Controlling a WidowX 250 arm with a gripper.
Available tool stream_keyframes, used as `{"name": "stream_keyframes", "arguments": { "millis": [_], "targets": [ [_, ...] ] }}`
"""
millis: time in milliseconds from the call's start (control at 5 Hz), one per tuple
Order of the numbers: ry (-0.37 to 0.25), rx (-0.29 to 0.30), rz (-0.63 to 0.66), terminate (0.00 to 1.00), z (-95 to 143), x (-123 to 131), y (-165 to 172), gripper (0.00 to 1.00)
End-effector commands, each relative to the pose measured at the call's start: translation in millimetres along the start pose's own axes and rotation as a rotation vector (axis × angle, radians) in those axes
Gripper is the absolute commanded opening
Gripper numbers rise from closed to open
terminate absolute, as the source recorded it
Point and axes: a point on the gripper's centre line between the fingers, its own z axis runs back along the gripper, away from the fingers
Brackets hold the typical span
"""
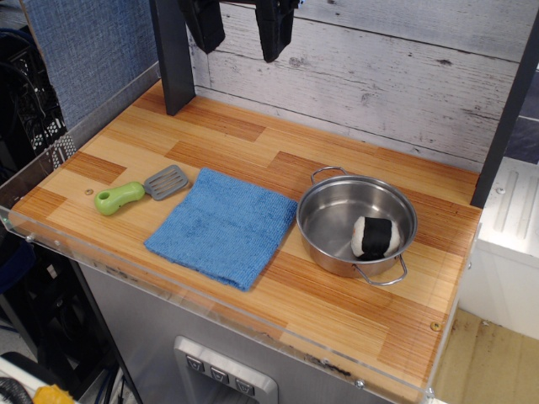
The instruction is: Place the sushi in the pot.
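Note:
The sushi point(376, 237), a white rice ball with a black band, lies inside the shiny steel pot point(328, 220) on its right side. The pot stands on the wooden table at the right. My gripper point(240, 38) hangs high at the top of the view, up and to the left of the pot and well apart from it. Its two black fingers point(274, 34) are spread apart with nothing between them.
A blue cloth point(225, 225) lies flat at the middle of the table. A green-handled grey spatula point(141, 191) lies left of it. A dark post point(173, 55) stands at the back left. A clear plastic rim runs along the front edge.

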Motion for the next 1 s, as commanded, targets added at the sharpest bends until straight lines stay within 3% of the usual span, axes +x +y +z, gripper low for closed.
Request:
{"name": "stream_keyframes", "arguments": {
  "millis": [0,600,800],
  "targets": [
    [-0.047,0.006,0.003,0.00,11.7,-12.4,6.4,1.00],
    [-0.047,0.006,0.003,0.00,11.7,-12.4,6.4,1.00],
    [-0.047,0.006,0.003,1.00,11.7,-12.4,6.4,1.00]
  ]
}}
